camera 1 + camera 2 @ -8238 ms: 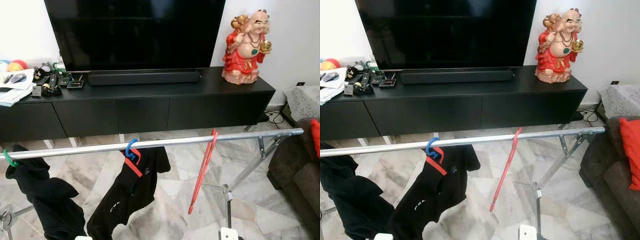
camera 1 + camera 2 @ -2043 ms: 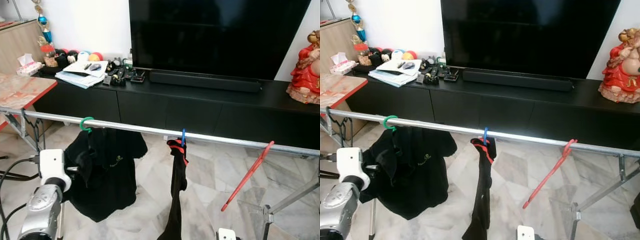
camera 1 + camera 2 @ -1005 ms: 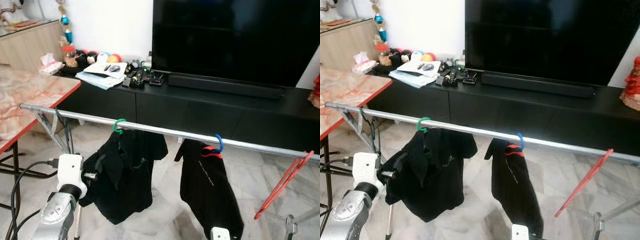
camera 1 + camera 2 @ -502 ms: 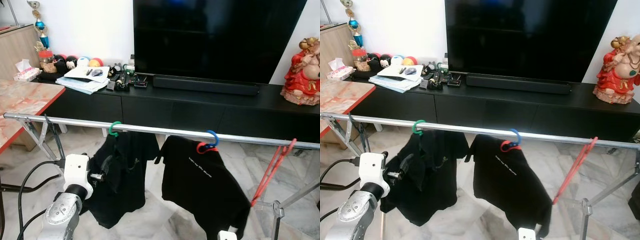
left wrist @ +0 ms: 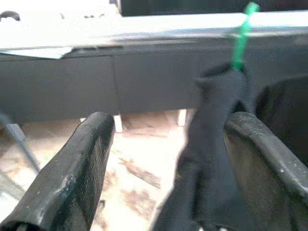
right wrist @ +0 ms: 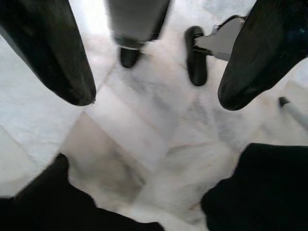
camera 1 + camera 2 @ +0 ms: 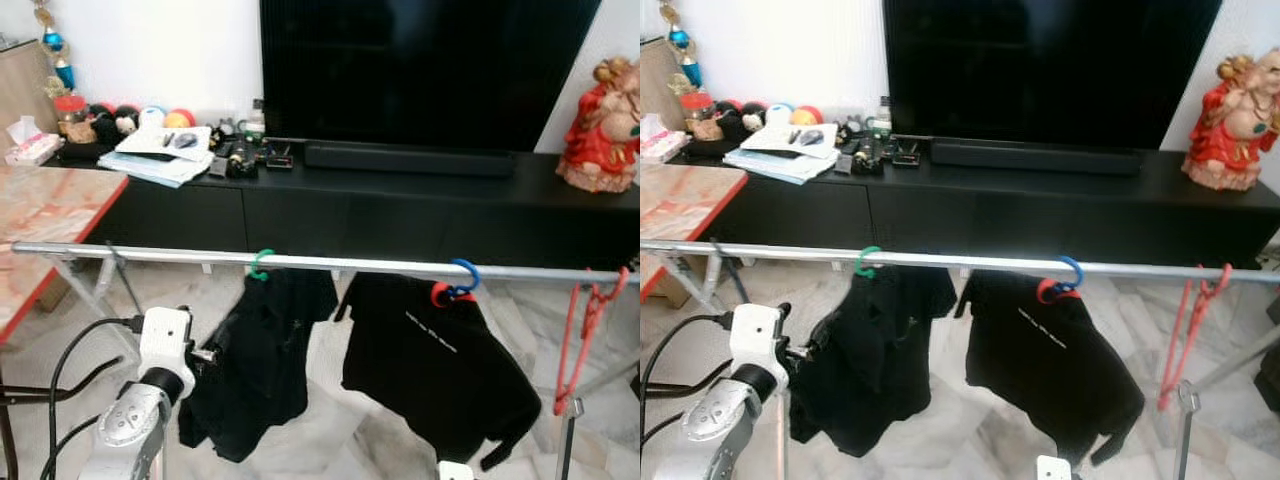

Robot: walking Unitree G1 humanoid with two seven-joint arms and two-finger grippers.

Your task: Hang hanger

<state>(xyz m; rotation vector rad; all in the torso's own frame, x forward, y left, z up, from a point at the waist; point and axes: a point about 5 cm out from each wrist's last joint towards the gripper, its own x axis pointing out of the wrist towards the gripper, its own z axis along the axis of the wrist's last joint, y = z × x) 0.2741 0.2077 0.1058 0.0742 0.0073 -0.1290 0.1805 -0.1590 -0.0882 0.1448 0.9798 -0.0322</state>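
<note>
on the rail: a silver metal clothes rail (image 7: 350, 265) crosses the scene from left to right, nearer than the black tv cabinet (image 7: 400, 205).
hangers: green plastic hanger (image 7: 261, 265) and blue plastic hanger (image 7: 463, 277) each carry a black shirt; the bare red plastic hanger (image 7: 580, 335) hangs at the rail's far right.
left arm: raised at near left, left gripper (image 5: 166, 163) aimed at the green-hung shirt, fingers spread, grasping nothing.
right arm: right gripper (image 6: 156, 72) points down at the marble floor (image 6: 144, 144), fingers apart, unloaded.

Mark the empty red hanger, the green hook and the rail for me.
red hanger (image 7: 572, 345), left eye view, on its long side arm.
green hook (image 7: 866, 262), right eye view, on its curve over the rail.
rail (image 7: 370, 265), left eye view, bare middle stretch.
</note>
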